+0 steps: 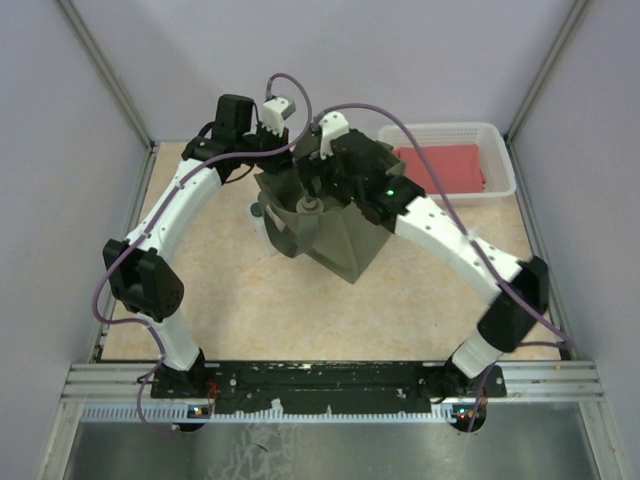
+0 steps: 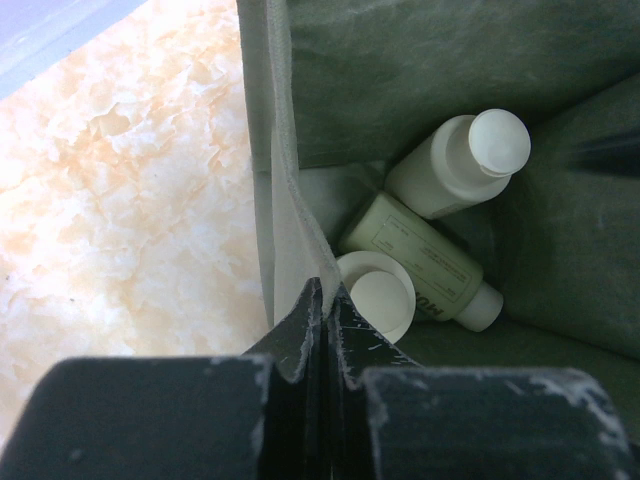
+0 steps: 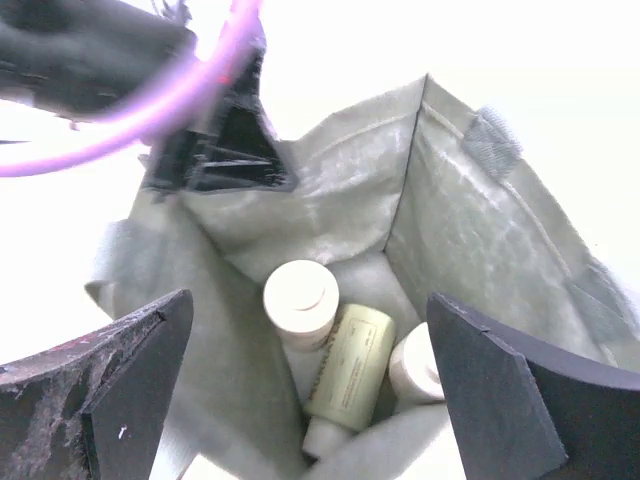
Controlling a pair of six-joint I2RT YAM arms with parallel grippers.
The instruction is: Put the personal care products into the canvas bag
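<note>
The olive-green canvas bag stands open mid-table. My left gripper is shut on the bag's rim, with the fabric pinched between its fingertips. My right gripper hangs open and empty over the bag's mouth. Three bottles lie on the bag's floor. One is a cream-capped bottle. One is a pale yellowish cylinder. One is another cream-capped bottle. No white bottle with a grey cap shows clearly.
A white mesh basket with a red folded cloth stands at the back right. A small greyish thing sits at the bag's left foot, too small to identify. Grey walls close in the sides and back.
</note>
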